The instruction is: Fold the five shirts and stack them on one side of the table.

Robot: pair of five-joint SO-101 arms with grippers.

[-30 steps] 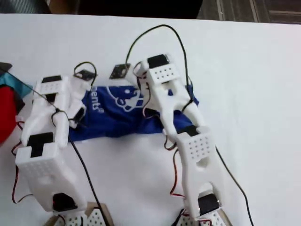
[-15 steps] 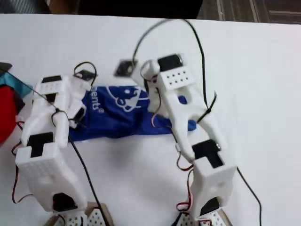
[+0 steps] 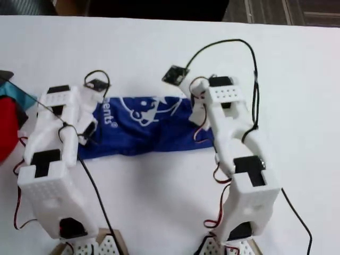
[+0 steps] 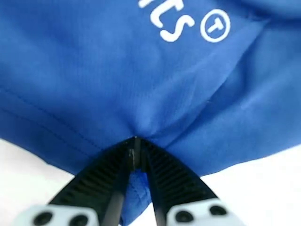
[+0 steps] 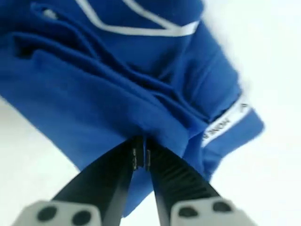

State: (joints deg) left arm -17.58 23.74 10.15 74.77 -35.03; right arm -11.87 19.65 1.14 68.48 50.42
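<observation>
My left gripper (image 4: 135,143) is pressed together on a pinch of the blue shirt (image 4: 141,70) close to its white lettering, and my right gripper (image 5: 139,146) is pinching the cloth at the other end, near the sewn-in label (image 5: 225,123). Seen from above, the shirt lies on the white table (image 3: 297,79) as a long narrow band stretched between my two arms. I judge its lengthwise folds done and the crosswise fold not yet made. At the left edge of the table sits a red cloth (image 3: 6,127) with a teal piece (image 3: 16,93) beside it. These may be shirts already set aside, though I cannot tell how many or how neatly. By my reckoning this shirt needs one more fold and a place on the pile, and others may wait after it
</observation>
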